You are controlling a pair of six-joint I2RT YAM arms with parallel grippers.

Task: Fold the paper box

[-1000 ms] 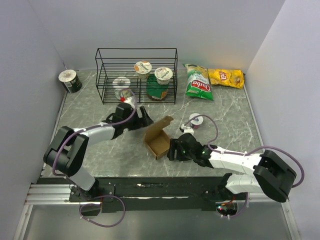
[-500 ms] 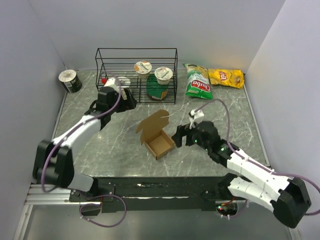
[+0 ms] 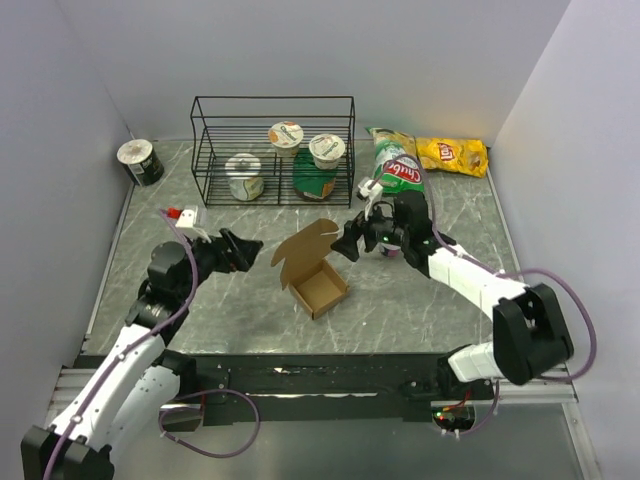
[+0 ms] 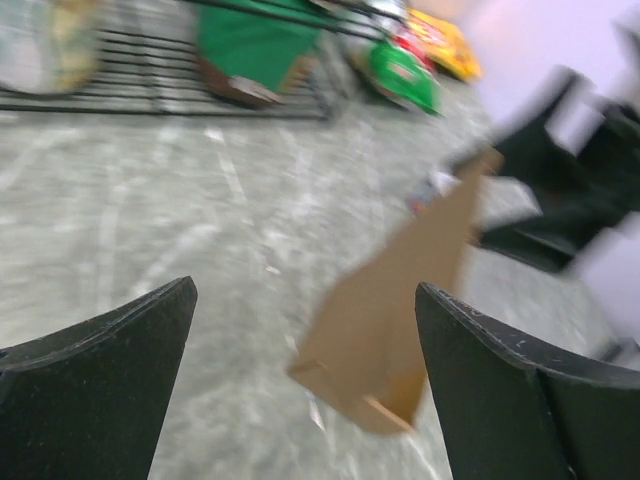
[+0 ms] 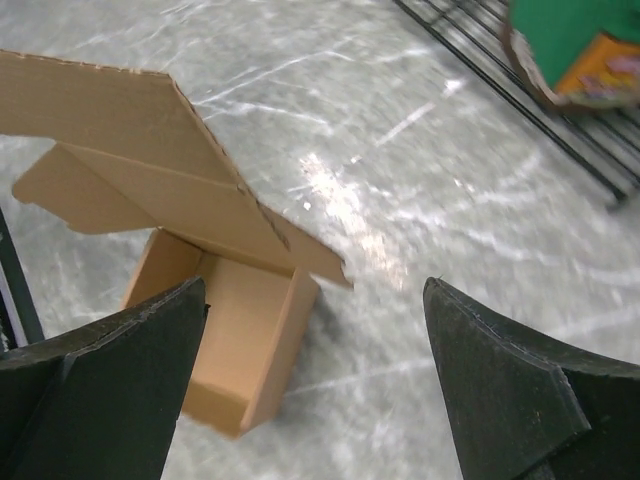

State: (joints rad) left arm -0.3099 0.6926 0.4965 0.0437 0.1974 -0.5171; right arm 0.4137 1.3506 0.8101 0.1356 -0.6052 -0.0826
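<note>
As I view it, paper box: half-formed, standing open.
Left tool: released, empty.
Right tool: released, empty.
Risk: my one-sided push could skid it.

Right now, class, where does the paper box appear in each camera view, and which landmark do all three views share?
Top external: paper box mid-picture, open, lid flap raised.
Left wrist: right of centre, blurred, flap pointing up-right.
Right wrist: left half, open, flap raised above it.
Shared landmark: the black wire rack, beyond the box in every view.
</note>
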